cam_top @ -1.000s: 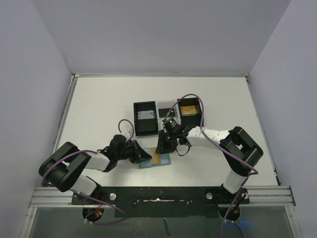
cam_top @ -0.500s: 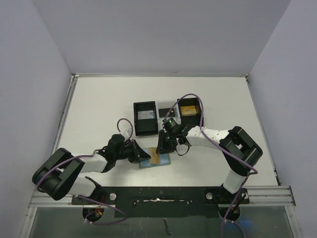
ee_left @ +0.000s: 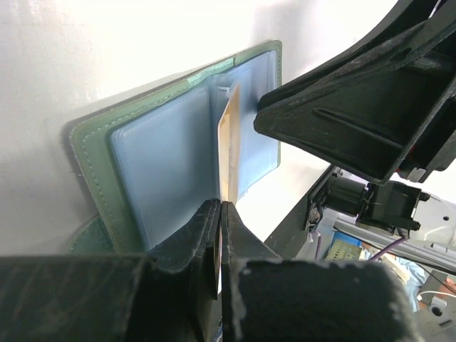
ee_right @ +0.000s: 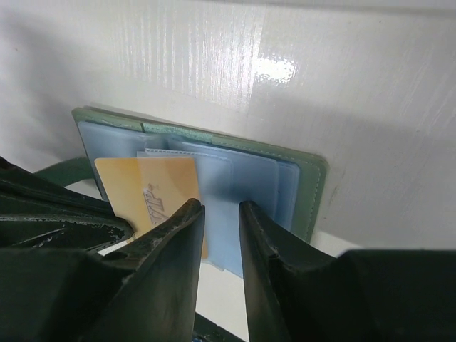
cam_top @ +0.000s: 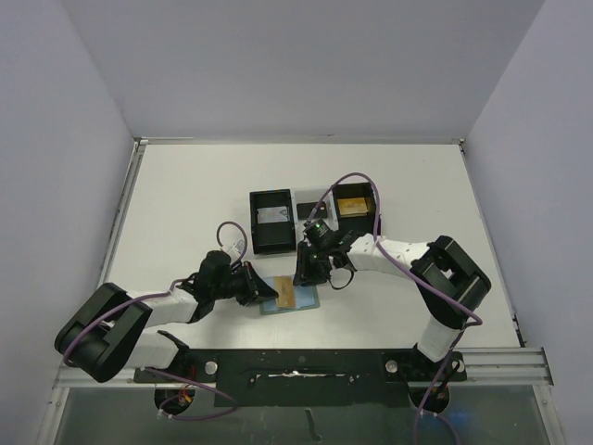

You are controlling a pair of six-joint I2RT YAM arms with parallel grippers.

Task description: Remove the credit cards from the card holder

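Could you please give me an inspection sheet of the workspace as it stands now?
Surface: white table, flat.
Job's things: card holder lies open; gold card sticks out of it.
Clutter: black boxes behind it, each with something flat inside.
Grippers: left gripper shut on the gold card; right gripper slightly open over the card holder.
Cables: purple cables loop along both arms.
Surroundings: pale walls; metal rail at the near edge.

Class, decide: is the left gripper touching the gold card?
Touching. The left wrist view shows the left gripper shut on the gold card, with the card's lower edge pinched between the jaws.
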